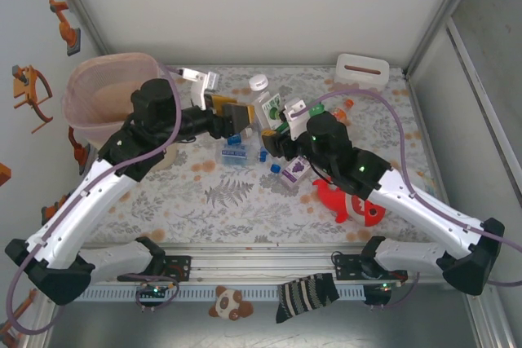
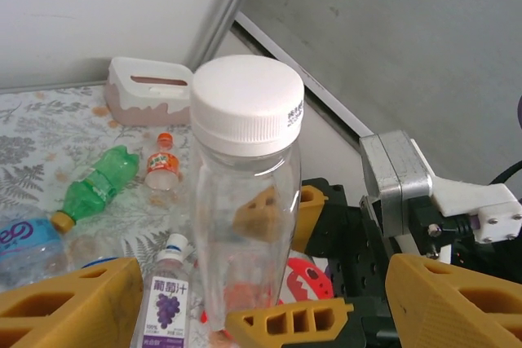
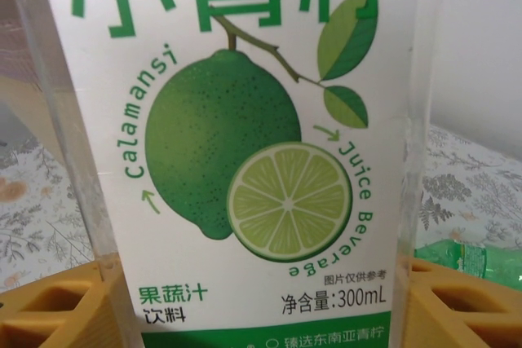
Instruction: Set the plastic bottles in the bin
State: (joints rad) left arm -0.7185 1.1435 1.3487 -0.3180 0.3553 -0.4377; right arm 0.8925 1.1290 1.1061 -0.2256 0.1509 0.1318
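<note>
Right arm: the right fingers [image 3: 57,307] are closed on the lime juice bottle [image 3: 245,160]. One yellow finger sits at each side of its body, low on the label.
Left arm: the left fingers [image 2: 69,303] are spread wide. We see the same bottle in the gap between them, with bare space on both sides and no contact visible.
Bottle, place: over the middle of the bench [image 1: 245,201], between the two wrists and apart from the bin. Its base is well clear of the bench.
Bottle, axis: long axis upright, with the white cap [image 2: 246,99] at the top and the base down by the fingers.
Bottle, facing: the printed lime label faces the right wrist camera and reads the right way up. A clear side faces the left wrist camera.
Bin: the pink bin [image 1: 81,91] stands at the far left corner of the bench, behind the left arm.
Other bottles: the green bottle [image 2: 98,185] lies on its side. The orange-capped bottle [image 2: 163,165] is just beside it. The grape bottle [image 2: 167,299] and the blue-labelled bottle [image 1: 234,155] lie near the held one.
Other items: the red shark plush [image 1: 351,205] lies by the right arm. The white slotted box [image 1: 361,71] is at the far edge.
</note>
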